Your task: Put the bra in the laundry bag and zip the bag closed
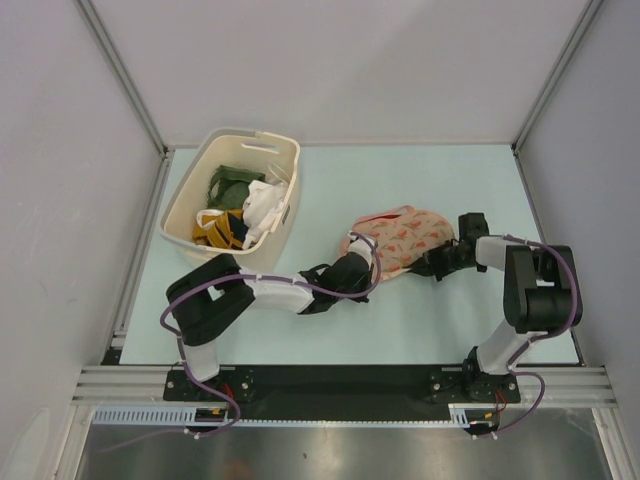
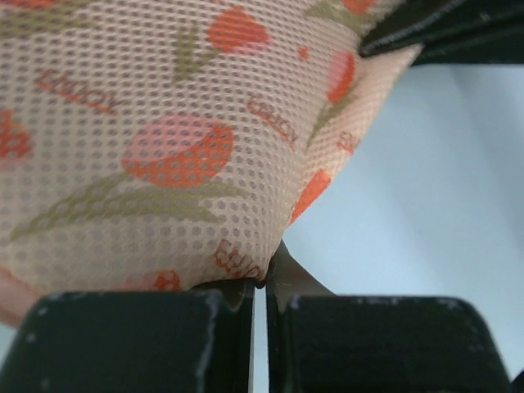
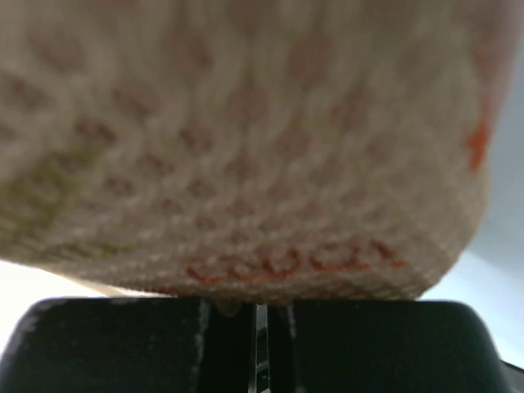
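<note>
The left gripper (image 2: 259, 288) is clenched, its two black fingers (image 2: 123, 344) pressed together with only a hairline gap, and a small fold of the laundry bag (image 1: 400, 238) is pinched in that gap. Seen from this wrist, the mesh rises from the pinch and fills most of the view: pale pink net printed with orange shapes, olive stems and small orange lettering. The right gripper (image 3: 258, 311) is clamped as well. Its fingers meet under the bag's edge, and a nub of the net dips into the seam between them, though the cloth is blurred this close. From above, the bag lies on the pale green table (image 1: 400, 330) a little right of centre, held between the two grippers, the left one at its left end and the right one at its right end. A pink trim shows along its left and upper edge. The bra does not show in any view, and whether it is inside the bag cannot be told. The left arm (image 1: 270, 290) reaches across low from the left, and the right arm (image 1: 540, 285) bends in from the right. Well left of the bag stands a cream basket (image 1: 178, 212) holding white, green and yellow clothes (image 1: 262, 205).
</note>
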Controlling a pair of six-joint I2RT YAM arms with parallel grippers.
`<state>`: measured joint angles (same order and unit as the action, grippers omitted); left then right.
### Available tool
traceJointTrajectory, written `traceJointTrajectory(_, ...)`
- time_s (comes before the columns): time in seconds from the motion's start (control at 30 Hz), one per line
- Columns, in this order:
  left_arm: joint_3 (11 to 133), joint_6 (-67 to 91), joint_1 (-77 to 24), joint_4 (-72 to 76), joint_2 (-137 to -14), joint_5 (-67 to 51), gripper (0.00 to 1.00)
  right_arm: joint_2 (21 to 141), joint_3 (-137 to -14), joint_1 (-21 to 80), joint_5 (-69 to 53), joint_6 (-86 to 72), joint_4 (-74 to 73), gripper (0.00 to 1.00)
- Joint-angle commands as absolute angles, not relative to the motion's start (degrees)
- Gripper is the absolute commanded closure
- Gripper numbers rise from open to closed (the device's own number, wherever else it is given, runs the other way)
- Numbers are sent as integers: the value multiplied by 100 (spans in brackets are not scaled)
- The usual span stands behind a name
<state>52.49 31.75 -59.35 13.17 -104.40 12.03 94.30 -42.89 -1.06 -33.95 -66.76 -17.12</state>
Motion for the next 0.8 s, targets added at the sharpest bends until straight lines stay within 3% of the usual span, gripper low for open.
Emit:
traceJointTrajectory(0.0,5062,2637,-5853,615,-10239,723,100,9781,-5139,-510,-2506,-5618,-1871,100)
traceJointTrajectory(0.17,5799,2794,-5880,457,-10642,-708,100,10221,-6019,-510,-2609,-4528,-2274,100)
traceJointTrajectory(0.33,6529,3286,-5871,229,-10994,-1423,100,9696,-5732,-431,-2733,-4289,-2531,60)
traceJointTrajectory(0.57,7023,3744,-5854,123,-11408,-2135,100,8107,-4187,-369,-3164,-4420,-2340,31)
traceJointTrajectory(0.77,6759,3832,-5827,219,-11277,-2127,100,7752,-3428,-97,-3454,-4799,-1512,32)
